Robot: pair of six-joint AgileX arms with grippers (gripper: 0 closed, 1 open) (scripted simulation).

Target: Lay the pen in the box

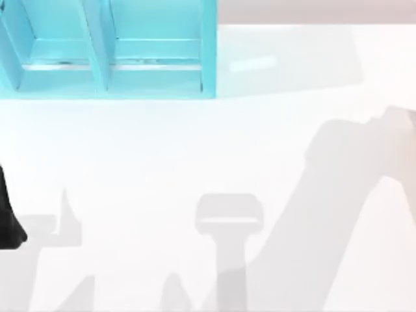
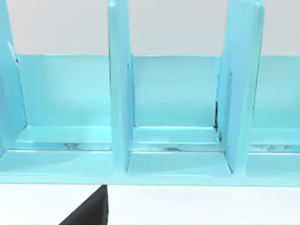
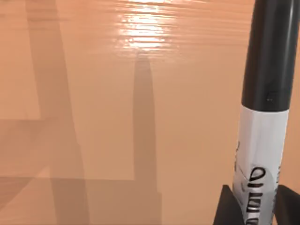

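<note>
Black at both ends, silver-grey with dark print in the middle: pen (image 3: 265,93), clamped at its printed band by the right gripper (image 3: 258,206), one dark finger (image 3: 229,208) on each side. Standing up out of the jaws, long black end free. Hung above bare table (image 3: 93,117), with a thin shadow thrown on it just beside. Not yet in the box (image 1: 208,45); how far from the box, cannot be told.

Box turquoise, open-topped, split by upright dividers into compartments, at the table's far left in the top view. Left arm (image 1: 10,214) parked at the near left edge, well apart from the box, wrist camera facing the compartments.

Step in hand, by the look of it: carrying, grasp made, placing still to do. Next move likely to call for bringing the pen over one compartment, clear of the dividers, tipping it from upright toward lying, lowering near the floor, then parting the fingers. Risk worth minding: catching a divider with the long free end.
</note>
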